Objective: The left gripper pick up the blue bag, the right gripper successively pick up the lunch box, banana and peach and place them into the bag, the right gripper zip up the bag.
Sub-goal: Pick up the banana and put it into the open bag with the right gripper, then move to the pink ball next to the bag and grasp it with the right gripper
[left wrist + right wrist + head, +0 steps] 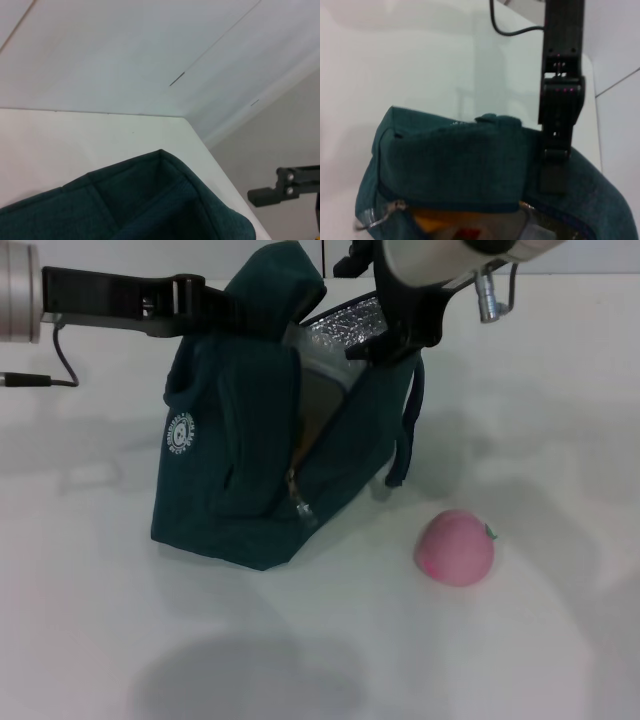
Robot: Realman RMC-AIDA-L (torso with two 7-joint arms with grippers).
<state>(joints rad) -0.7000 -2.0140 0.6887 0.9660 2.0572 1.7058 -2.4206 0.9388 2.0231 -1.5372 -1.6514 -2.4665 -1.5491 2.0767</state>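
The blue bag [230, 490] stands upright on the white table, mouth open, with its silver foil lining [345, 325] showing. My left gripper [235, 305] comes in from the left and is shut on the bag's raised top flap; it also shows in the right wrist view [554, 172], pressed on the fabric. My right gripper [395, 345] hovers over the bag's open mouth. Inside the bag [455, 160] I see the yellow-orange banana [437, 220] and the red label of the lunch box [466, 233]. The pink peach [455, 547] lies on the table, right of the bag.
A bag handle [405, 440] hangs down the bag's right side. The ring zip pull [375, 220] hangs at one end of the opening. A black cable [60, 365] trails at the far left. The table's corner [192, 127] shows in the left wrist view.
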